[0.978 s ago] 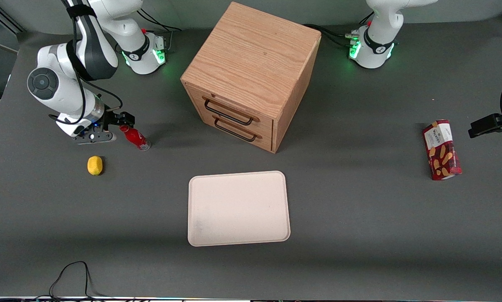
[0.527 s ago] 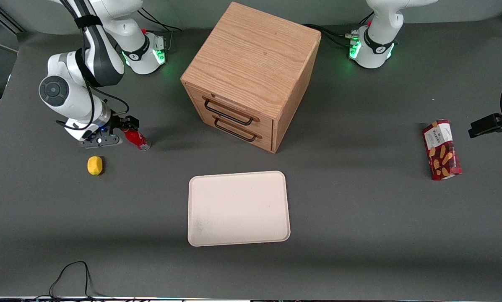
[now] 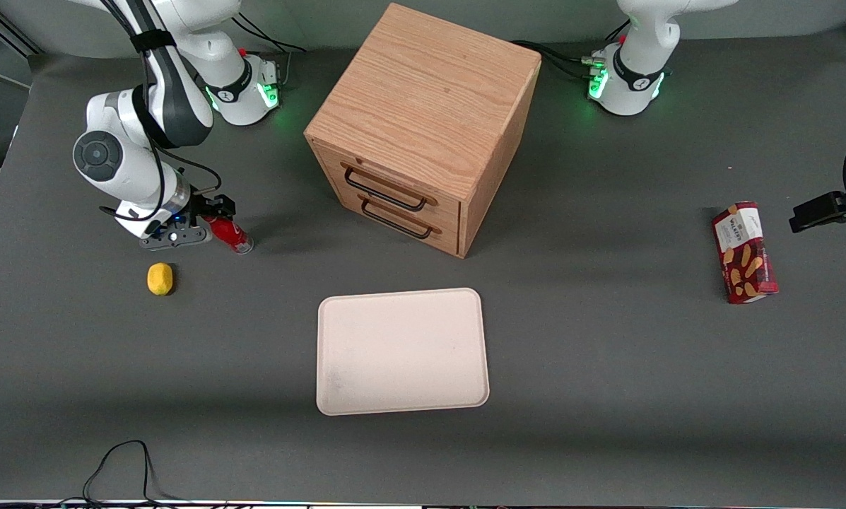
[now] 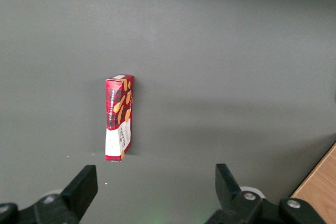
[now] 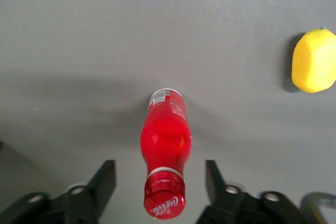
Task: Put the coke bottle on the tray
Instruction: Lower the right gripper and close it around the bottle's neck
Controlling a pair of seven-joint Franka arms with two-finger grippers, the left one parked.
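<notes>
The coke bottle (image 3: 230, 234) (image 5: 164, 153) is small and red with a red cap and a clear base. It stands on the grey table toward the working arm's end. My gripper (image 3: 214, 213) (image 5: 160, 179) is open and sits over the bottle's top, one finger (image 5: 104, 179) on each side of the cap with a gap on both sides. The tray (image 3: 401, 350) is pale cream with rounded corners and lies flat, nearer the front camera than the wooden cabinet, with nothing on it.
A wooden cabinet (image 3: 423, 127) with two drawers stands at mid-table. A yellow lemon (image 3: 160, 278) (image 5: 313, 60) lies near the bottle, closer to the front camera. A red snack box (image 3: 743, 252) (image 4: 119, 116) lies toward the parked arm's end.
My gripper has come down over the bottle's cap, so the cap now sits between the open fingers. The bottle has stayed in place.
</notes>
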